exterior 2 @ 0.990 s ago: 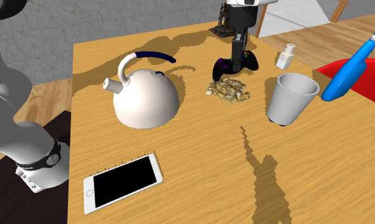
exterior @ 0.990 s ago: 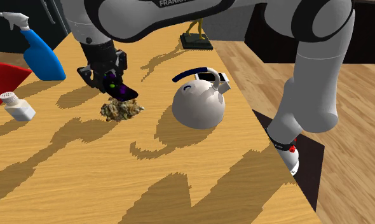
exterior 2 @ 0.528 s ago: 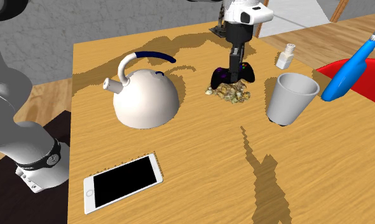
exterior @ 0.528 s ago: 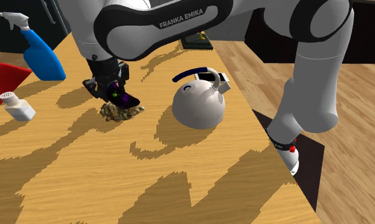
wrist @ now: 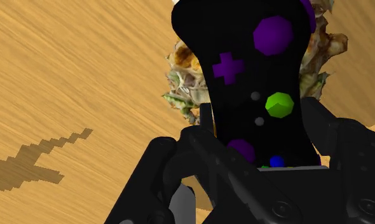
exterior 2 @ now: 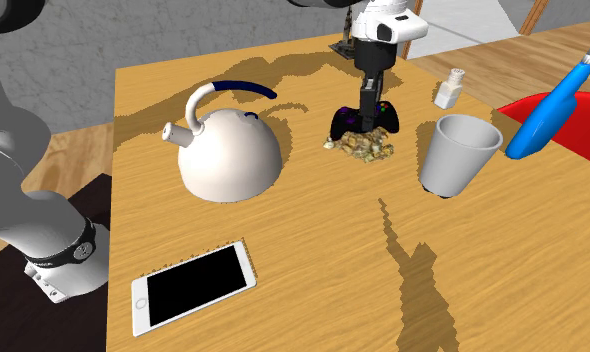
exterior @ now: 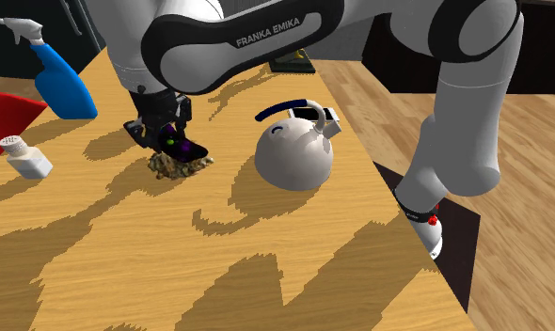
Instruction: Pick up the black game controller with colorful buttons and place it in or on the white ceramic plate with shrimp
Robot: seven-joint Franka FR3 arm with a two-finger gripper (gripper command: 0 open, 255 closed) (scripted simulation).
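Note:
A black game controller (wrist: 256, 83) with purple, green and blue buttons is clasped between my gripper's (wrist: 259, 137) fingers. In the shoulder view the controller (exterior: 180, 144) rests right on top of the brownish shrimp pile (exterior: 180, 165), with the gripper (exterior: 163, 129) above it. The second exterior view shows the controller (exterior 2: 365, 119) touching the shrimp heap (exterior 2: 361, 145), under my gripper (exterior 2: 368, 100). The plate beneath the shrimp is hidden by the food.
A white kettle (exterior 2: 226, 150) with a dark blue handle stands beside the shrimp. A white cup (exterior 2: 456, 152), a salt shaker (exterior 2: 449, 89), a blue spray bottle (exterior 2: 553, 105) and a red object (exterior 2: 568, 125) lie toward that view's right. A phone (exterior 2: 195, 285) lies near the front.
The gripper has lowered the controller from just above the shrimp pile down onto it. The fingers still clasp it.

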